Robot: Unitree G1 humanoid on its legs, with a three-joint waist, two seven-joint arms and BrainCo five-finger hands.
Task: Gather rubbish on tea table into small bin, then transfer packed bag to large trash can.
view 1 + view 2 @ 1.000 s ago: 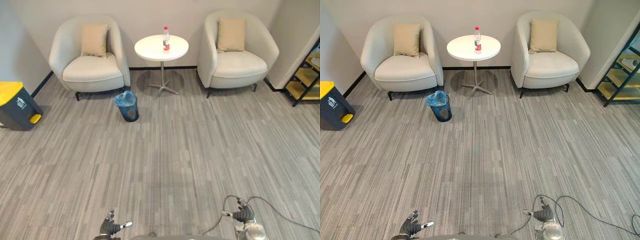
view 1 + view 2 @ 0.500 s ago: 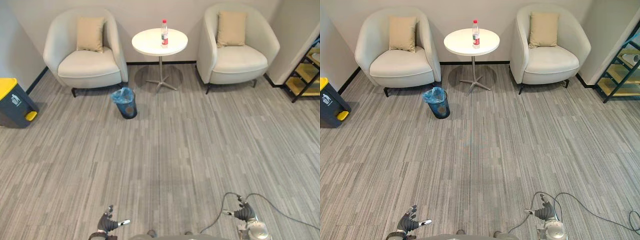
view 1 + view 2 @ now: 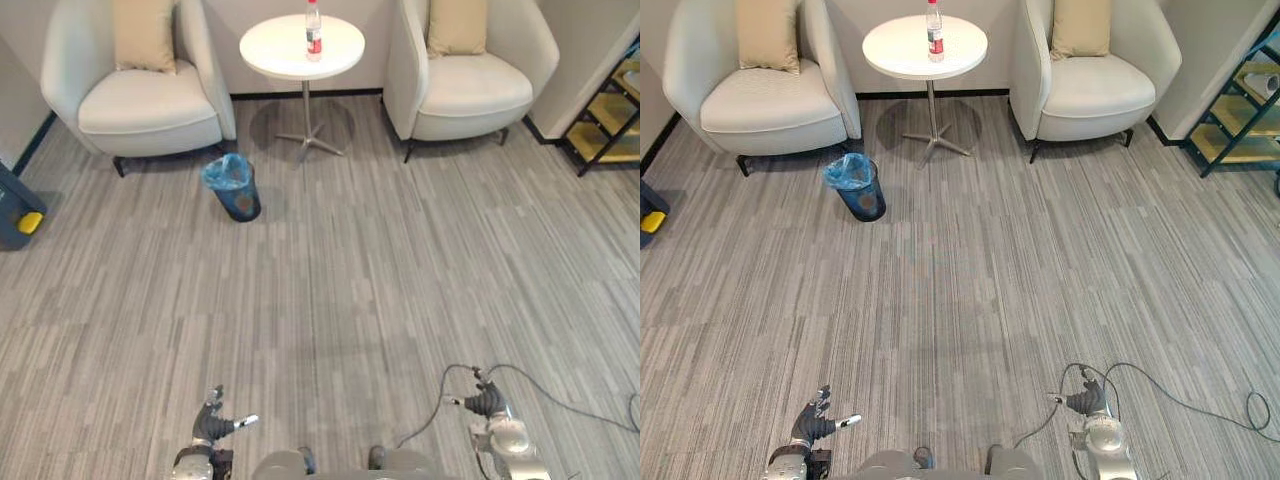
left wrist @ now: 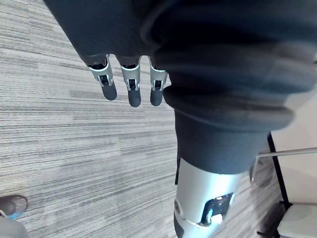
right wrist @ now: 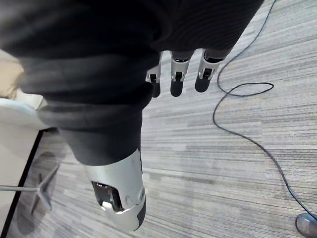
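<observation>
The left hand (image 3: pixel 213 428) and right hand (image 3: pixel 487 403) are hanging low, fingers (image 4: pixel 130 84) straight and empty; a bottle (image 3: pixel 313 17) is standing on the table (image 3: pixel 280 50).

Floor (image 3: pixel 330 270): matt grey striped carpet. Desk (image 3: pixel 275 48): smooth white top, metal stem. Armchairs (image 3: pixel 145 110): smooth off-white upholstery, beige cloth cushions (image 3: pixel 143 35). Small bin (image 3: pixel 241 204): dark, crinkly blue plastic bag (image 3: pixel 227 172). Bottle (image 3: pixel 313 20): clear plastic. Left hand (image 4: pixel 130 84): shiny silver, dark tips.
</observation>
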